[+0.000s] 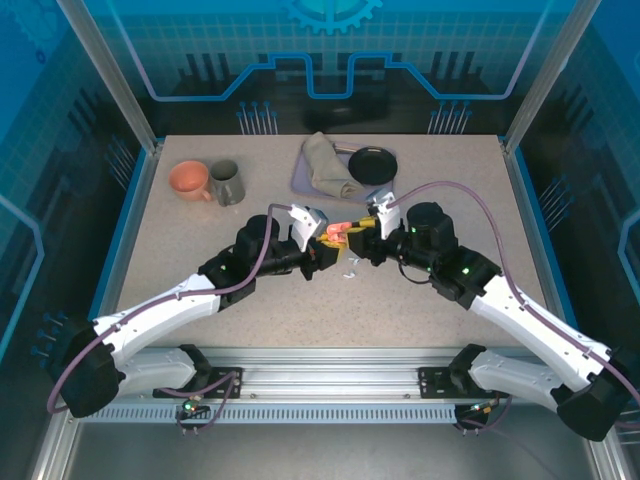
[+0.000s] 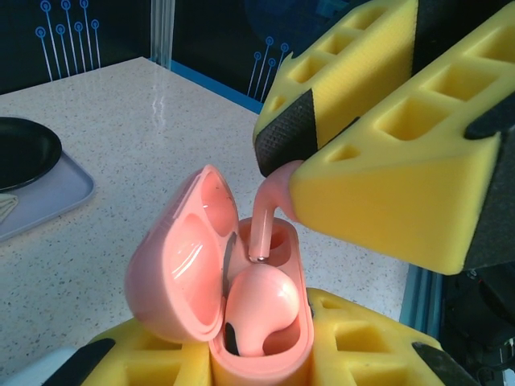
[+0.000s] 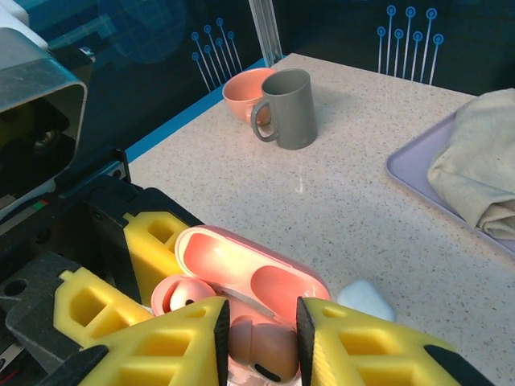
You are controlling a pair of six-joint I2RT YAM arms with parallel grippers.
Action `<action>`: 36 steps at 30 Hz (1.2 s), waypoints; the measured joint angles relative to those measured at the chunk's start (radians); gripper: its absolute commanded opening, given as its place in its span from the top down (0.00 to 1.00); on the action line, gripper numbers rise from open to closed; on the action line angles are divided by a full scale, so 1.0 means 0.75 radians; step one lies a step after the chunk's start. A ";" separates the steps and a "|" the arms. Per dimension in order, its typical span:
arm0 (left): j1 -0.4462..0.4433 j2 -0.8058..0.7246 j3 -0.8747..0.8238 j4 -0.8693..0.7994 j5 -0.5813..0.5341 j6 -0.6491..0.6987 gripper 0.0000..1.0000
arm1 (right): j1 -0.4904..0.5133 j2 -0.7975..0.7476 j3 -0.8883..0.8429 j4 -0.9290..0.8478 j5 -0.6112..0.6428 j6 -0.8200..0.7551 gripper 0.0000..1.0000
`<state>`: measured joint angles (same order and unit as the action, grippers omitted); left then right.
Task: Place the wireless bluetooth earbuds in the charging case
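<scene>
The salmon-pink charging case [image 2: 265, 362] stands upright with its lid [image 2: 181, 265] swung open, and my left gripper [image 2: 261, 374] is shut on its body. One pink earbud [image 2: 261, 310] sits in the near slot. My right gripper [image 3: 259, 322] is shut on a second pink earbud [image 3: 261, 350], whose stem [image 2: 264, 225] points down, with its tip at the mouth of the far slot. In the top view both grippers [image 1: 325, 250] [image 1: 357, 238] meet at the table's middle around the case [image 1: 340, 232]. A white case [image 3: 366, 297] lies on the table just beyond. The white earbuds lie on the table just in front of the grippers.
An orange cup [image 1: 188, 179] and a grey mug [image 1: 226, 183] stand at the back left. A pale tray [image 1: 300, 180] at the back centre holds a folded cloth [image 1: 325, 165] and a black dish [image 1: 372, 164].
</scene>
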<state>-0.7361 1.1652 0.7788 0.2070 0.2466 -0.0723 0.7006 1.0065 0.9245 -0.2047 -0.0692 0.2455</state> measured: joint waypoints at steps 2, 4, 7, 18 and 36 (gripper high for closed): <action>0.000 0.000 0.000 -0.004 -0.001 0.004 1.00 | 0.000 -0.006 0.000 -0.016 0.015 -0.005 0.71; 0.000 0.000 0.000 -0.010 -0.001 0.005 1.00 | 0.000 -0.009 0.000 -0.027 0.025 -0.006 0.71; 0.000 0.000 0.001 -0.011 -0.001 0.008 1.00 | 0.000 -0.009 0.000 -0.046 0.040 -0.006 0.71; -0.002 0.000 0.001 -0.014 -0.001 0.030 1.00 | 0.000 -0.003 0.004 -0.048 0.041 -0.006 0.71; -0.018 0.000 0.001 -0.024 -0.009 0.035 1.00 | 0.025 0.056 0.024 -0.066 0.007 -0.004 0.67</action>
<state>-0.7494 1.1652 0.7792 0.1886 0.2398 -0.0460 0.7193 1.0485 0.9428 -0.2539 -0.0639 0.2424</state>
